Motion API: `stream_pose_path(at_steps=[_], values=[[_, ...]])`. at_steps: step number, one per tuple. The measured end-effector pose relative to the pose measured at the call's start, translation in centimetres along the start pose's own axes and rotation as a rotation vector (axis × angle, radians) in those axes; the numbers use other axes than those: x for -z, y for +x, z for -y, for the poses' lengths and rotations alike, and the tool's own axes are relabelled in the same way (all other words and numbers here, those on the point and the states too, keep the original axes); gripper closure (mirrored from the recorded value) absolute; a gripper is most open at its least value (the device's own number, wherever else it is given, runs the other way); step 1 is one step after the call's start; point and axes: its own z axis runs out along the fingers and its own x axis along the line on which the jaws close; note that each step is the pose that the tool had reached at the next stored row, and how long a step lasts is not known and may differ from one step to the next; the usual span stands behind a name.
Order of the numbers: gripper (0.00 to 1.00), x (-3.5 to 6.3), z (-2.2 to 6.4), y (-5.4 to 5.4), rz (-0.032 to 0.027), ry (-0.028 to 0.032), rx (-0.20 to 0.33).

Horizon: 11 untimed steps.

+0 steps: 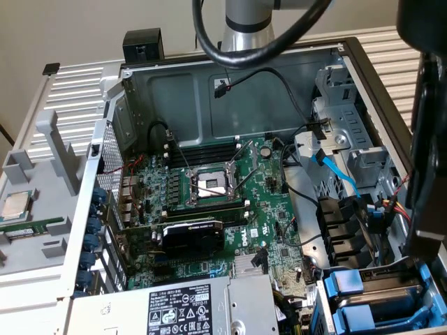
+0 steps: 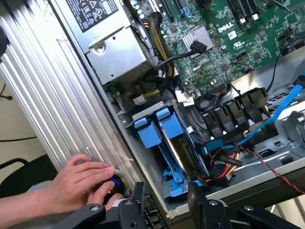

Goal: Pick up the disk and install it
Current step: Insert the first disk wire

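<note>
- Blue plastic first: the disk (image 2: 162, 132) stands on edge in its blue carrier, down inside the drive bay (image 1: 380, 296) at the lower right of the exterior view.
- Seen from the wrist, a pale strip runs between the carrier's blue rails, and the blue front tabs face up out of the bay.
- The gripper (image 2: 167, 187) hangs just outside the rim of the computer case (image 1: 279, 84), close to the bay.
- Its two black fingers (image 2: 139, 198) are parted at a middling gap, jaws free of the disk and clamped on no object.
- A person's hand (image 2: 78, 186) is right beside the gripper, resting on the ribbed metal tabletop beside the case, fingertips on a dark round knob (image 2: 114, 183) with a blue ring.
- Just beside the bay lies the grey power supply box (image 1: 188, 307), at the bottom centre of the exterior view, label up.
- Filling the middle of that view is the green motherboard (image 1: 272, 230), with a blue cable (image 1: 339, 171) curving along its right edge towards the bay.
- Far left of the exterior view, well apart from the case, a small silver chip (image 1: 17, 204) rests on a grey tray (image 1: 42, 174).
</note>
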Motion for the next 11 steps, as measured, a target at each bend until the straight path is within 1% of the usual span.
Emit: stream_pose_path(at_steps=[1,3,6,9,10,11], values=[[0.51,0.0,0.0,0.0,0.0027,-0.0029,0.012],[0.51,0.0,0.0,0.0,0.0106,-0.0046,0.043],[0.51,0.0,0.02,-0.01,0.0244,-0.0036,0.09],[0.51,0.0,0.03,-0.02,0.0333,0.0012,0.142],[0.51,0.0,0.07,-0.04,0.0347,0.0016,0.15],[0.51,0.0,0.07,-0.04,0.0348,0.0015,0.151]])
